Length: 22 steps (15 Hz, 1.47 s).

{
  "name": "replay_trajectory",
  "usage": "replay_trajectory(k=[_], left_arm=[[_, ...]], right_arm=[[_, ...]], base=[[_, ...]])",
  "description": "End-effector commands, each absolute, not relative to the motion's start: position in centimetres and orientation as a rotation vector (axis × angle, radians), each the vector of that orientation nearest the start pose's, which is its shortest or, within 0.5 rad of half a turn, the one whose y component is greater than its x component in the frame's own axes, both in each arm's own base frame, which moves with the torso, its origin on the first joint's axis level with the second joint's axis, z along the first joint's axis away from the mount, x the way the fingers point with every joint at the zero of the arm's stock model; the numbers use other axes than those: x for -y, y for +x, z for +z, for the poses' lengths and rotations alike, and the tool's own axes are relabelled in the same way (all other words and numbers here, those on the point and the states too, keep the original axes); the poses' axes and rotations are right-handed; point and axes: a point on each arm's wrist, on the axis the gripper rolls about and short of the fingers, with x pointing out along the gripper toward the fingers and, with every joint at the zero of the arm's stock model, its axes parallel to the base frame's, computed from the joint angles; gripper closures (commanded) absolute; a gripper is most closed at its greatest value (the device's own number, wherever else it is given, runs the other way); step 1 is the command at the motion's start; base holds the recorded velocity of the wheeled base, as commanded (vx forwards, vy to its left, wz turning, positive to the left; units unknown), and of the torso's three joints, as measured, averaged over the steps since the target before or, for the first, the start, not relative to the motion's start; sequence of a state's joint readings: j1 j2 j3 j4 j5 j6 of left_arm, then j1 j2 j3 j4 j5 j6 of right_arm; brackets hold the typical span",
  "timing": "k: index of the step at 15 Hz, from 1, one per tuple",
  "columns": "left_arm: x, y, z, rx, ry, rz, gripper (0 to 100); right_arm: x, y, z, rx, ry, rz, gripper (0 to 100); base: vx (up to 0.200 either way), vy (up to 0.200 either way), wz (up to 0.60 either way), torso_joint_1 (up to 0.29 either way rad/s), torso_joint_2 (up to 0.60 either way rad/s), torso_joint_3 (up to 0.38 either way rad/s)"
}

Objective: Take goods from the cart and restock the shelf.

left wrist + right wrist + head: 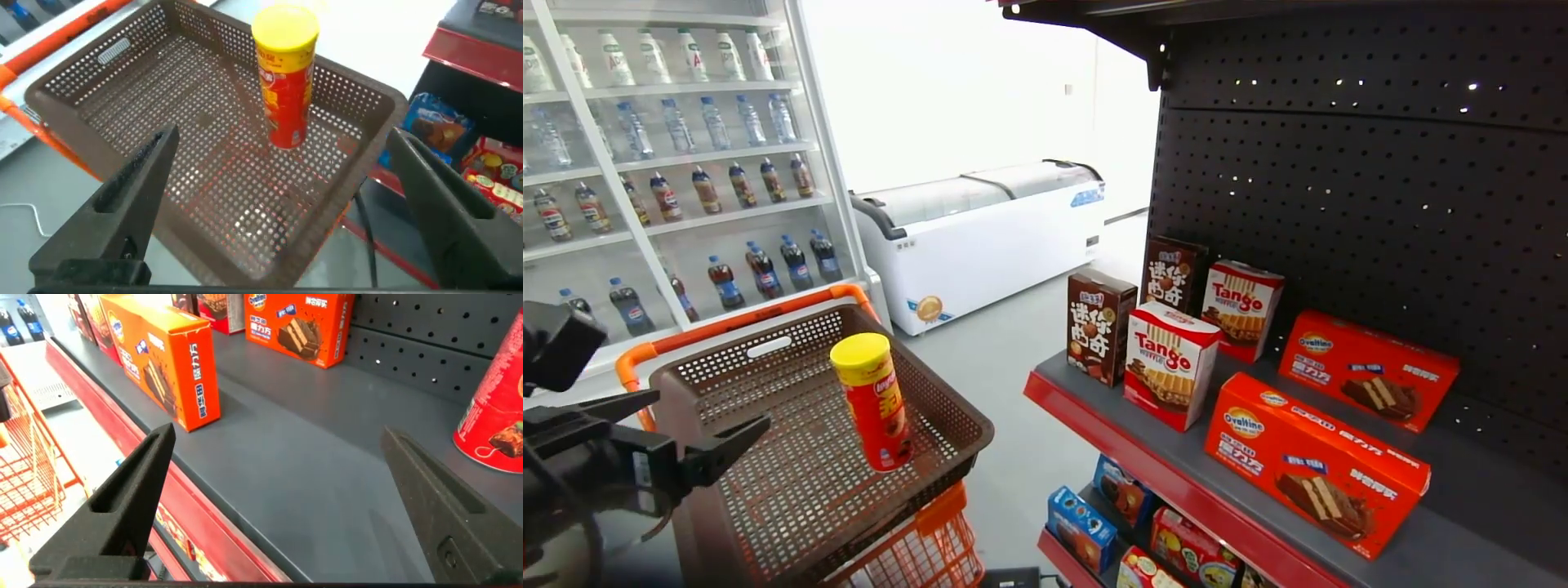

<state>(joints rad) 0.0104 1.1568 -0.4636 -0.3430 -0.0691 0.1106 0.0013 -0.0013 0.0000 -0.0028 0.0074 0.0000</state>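
A red can with a yellow lid [876, 402] stands upright in the brown cart basket [792, 498]. My left gripper [712, 407] hovers at the basket's near left corner, open, a short way from the can. In the left wrist view the can [284, 77] rises beyond the spread fingers of that gripper [282, 135], above the basket floor [188, 147]. My right gripper [278, 434] is open over a bare stretch of the grey shelf board [310, 482], holding nothing. An orange box [167, 363] stands beside it.
The shelf [1094, 384] on the right has a red front edge and carries brown, white-red and orange boxes [1315, 461]. A red tub [494, 416] sits by the pegboard back. A drinks fridge [678, 163] and a chest freezer [988, 233] stand behind the cart.
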Motion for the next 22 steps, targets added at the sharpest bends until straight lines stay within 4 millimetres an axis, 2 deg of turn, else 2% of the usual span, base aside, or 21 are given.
replay_trajectory(k=[1,2,5,8,10,11,15,17,22], left_arm=[[-0.1,23.0,14.7,-0.533,0.112,-0.091,0],[0.0,24.8,14.0,-0.523,0.108,-0.093,0],[1.1,28.1,11.6,-0.548,0.116,-0.131,0],[2.0,29.9,8.7,-0.533,0.119,-0.149,0],[2.2,30.7,8.1,-0.506,0.121,-0.151,0],[2.6,32.3,7.0,-0.458,0.133,-0.134,0],[3.2,33.4,3.5,-0.498,0.187,0.007,0],[3.4,34.1,2.5,-0.464,0.179,0.006,0],[3.6,36.0,1.6,-0.379,0.166,0.014,0]], right_arm=[[0.0,-2.3,7.6,0.003,0.000,0.009,0],[0.0,-2.3,7.6,0.003,0.000,0.009,0],[0.0,-2.3,7.6,0.003,0.000,0.009,0],[0.0,-2.3,7.6,0.003,0.000,0.009,0],[0.0,-2.3,7.6,0.003,0.000,0.009,0],[0.0,-2.3,7.6,0.002,0.000,0.009,0],[0.0,-2.3,7.6,0.003,0.000,0.009,0],[0.0,-2.3,7.6,0.003,0.000,0.009,0],[0.0,-2.3,7.6,0.002,0.000,0.009,0]], base=[[0.000,0.000,0.00,0.000,0.00,0.000],[0.000,0.000,0.00,0.000,0.00,0.000],[0.000,0.000,0.00,0.000,0.00,0.000],[0.000,0.000,0.00,0.000,0.00,0.000],[0.000,0.000,0.00,0.000,0.00,0.000],[0.000,0.000,0.00,0.000,0.00,0.000],[0.000,0.000,0.00,0.000,0.00,0.000],[0.000,0.000,0.00,0.000,0.00,0.000],[0.000,0.000,0.00,0.000,0.00,0.000]])
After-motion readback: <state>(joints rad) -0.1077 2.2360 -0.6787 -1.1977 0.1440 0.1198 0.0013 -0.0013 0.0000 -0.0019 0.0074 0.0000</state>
